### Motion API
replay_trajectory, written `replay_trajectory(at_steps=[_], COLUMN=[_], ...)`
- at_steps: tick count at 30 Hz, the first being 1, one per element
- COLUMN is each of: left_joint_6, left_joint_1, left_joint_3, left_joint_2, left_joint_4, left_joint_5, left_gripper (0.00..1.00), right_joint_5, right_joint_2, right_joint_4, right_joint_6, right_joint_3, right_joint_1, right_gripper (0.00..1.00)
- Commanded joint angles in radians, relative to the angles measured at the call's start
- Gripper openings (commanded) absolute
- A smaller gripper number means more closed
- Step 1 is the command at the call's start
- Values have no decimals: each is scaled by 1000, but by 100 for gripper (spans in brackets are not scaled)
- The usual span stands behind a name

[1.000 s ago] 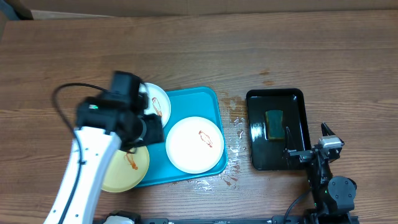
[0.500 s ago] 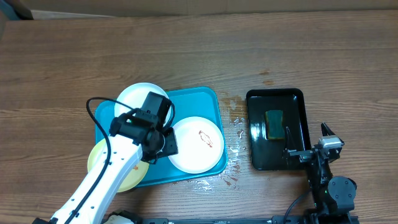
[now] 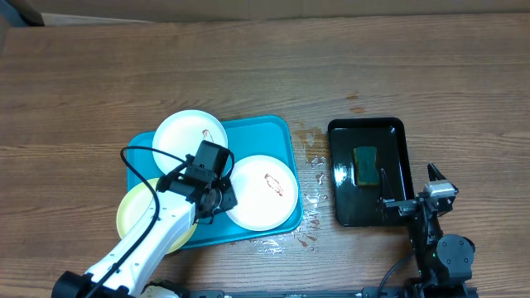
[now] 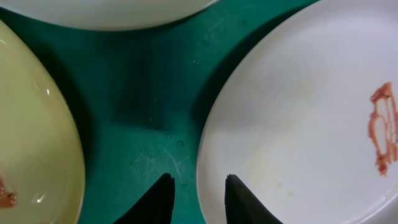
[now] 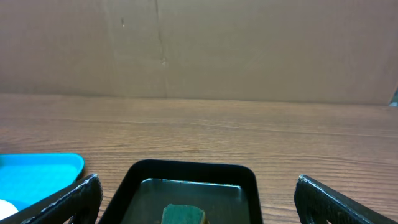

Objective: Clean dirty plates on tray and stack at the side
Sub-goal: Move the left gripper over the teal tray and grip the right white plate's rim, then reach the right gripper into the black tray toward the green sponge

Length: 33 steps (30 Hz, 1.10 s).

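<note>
The cyan tray (image 3: 263, 132) holds a white plate (image 3: 263, 192) with a reddish smear. A second white plate (image 3: 189, 136) overhangs the tray's upper left corner, and a pale yellow plate (image 3: 137, 211) overhangs its lower left. My left gripper (image 3: 220, 197) is low at the middle plate's left rim. In the left wrist view the left gripper (image 4: 198, 183) stands narrowly open astride the white plate's (image 4: 298, 112) rim, one finger over the tray (image 4: 143, 93) and one over the plate. The yellow plate (image 4: 31, 137) lies left. My right gripper (image 3: 412, 199) (image 5: 198, 180) is wide open and holds nothing.
A glossy black tray (image 3: 397, 128) to the right holds a green sponge (image 3: 364, 164) (image 5: 183, 215) in shallow water. Wet splashes and brown spots (image 3: 313, 186) mark the wood between the two trays. A cardboard wall stands behind the table.
My left arm swung from over the upper-left white plate down to the middle plate's left rim, uncovering the upper plate. Its jaws have narrowed. The right arm has not moved.
</note>
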Motion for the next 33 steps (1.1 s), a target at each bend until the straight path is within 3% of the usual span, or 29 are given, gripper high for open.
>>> replay_trajectory(at_steps=[1,7,8,12,20,26,33], left_joint_6=[-19,-19,-20,-19,-20,-19,-3], left_joint_1=[-7,-8,-8,-8,-8,-8,-8], left_joint_3=[-31,-31,-31,-31,-30,-30,-30], left_joint_2=[39,103,126,165,167,167,167], left_joint_4=[26,64,69,85,112,111,109], left_joint_5=[-14,-13,-11,18,47,72,73], left_gripper=[29,28,21,20,19,11,7], right_joint_5=[5,5,5,5,5,9,-51], right_joint_2=[-6,-6,-6,-6,-6,-6,31], right_joint_4=[6,6,6,6,6,27,-99], right_joint_6=[-6,-6,-6,-6,-6,14,112], right_joint_3=[-5,-5,-5,-5,-5,-5,216], right_joint_1=[-8,-8,-8,-8,-8,-8,-8], right_gripper=[100,100,100,100,100,100,100])
